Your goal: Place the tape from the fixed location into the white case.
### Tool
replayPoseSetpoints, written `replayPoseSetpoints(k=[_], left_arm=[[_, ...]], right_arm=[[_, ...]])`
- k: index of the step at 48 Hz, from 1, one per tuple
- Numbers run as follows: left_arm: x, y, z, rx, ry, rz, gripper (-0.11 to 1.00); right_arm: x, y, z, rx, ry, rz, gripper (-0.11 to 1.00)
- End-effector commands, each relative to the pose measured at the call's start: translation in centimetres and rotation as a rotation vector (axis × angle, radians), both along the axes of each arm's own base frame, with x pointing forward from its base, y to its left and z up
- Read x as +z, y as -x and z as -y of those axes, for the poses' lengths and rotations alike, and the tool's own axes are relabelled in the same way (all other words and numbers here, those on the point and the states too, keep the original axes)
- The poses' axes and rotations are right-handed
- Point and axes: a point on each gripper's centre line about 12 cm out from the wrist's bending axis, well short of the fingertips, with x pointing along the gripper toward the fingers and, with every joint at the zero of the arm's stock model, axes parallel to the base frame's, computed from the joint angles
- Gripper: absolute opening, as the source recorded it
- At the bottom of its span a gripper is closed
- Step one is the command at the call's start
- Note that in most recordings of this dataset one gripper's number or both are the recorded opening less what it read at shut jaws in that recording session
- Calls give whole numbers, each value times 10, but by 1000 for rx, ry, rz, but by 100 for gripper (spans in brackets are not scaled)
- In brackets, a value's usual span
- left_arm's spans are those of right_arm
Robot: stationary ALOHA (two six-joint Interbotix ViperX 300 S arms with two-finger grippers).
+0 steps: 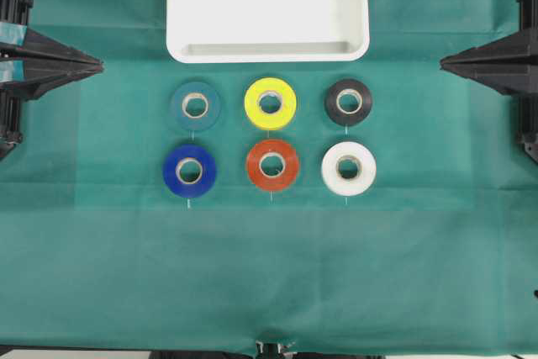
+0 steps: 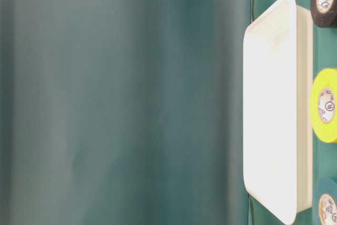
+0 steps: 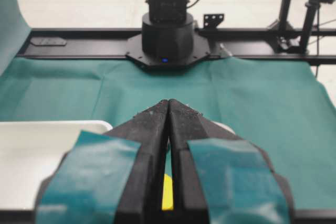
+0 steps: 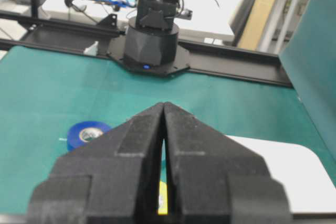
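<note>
Royal-blue tape (image 1: 189, 171), white case (image 1: 267, 50), teal, yellow, black, orange-red and white rolls, green cloth (image 1: 269, 275).

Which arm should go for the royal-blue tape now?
Left, probably. The tape lies in the left column of rolls, nearer the left gripper than the right gripper. Both are shut, empty and parked at the edges. The white case sits centred.
</note>
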Motion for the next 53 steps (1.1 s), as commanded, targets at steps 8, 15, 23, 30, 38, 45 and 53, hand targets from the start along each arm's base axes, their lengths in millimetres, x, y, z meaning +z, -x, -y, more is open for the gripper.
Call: replayPoseSetpoints(k=[8,15,23,30,38,45,53], left_arm=[[7,-2,1,-4,-5,15,1],[7,-2,1,-3,-6,15,1],[7,-2,1,-3,-5,15,2],[7,-3,1,-6,-3,12,18],[7,-3,1,-6,2,12,65],[7,-3,1,-6,6,12,97],[7,-3,1,-5,11,12,99]], right_arm=[[8,-3,0,-1,-6,15,1],[8,-3,0,-2,-6,14,1],[6,-4,0,-2,-6,8,1],[5,-5,0,-2,-6,2,1],[5,-5,0,-2,-6,2,0],[4,-5,0,-2,-6,0,1],[5,-5,0,-2,-6,2,1]])
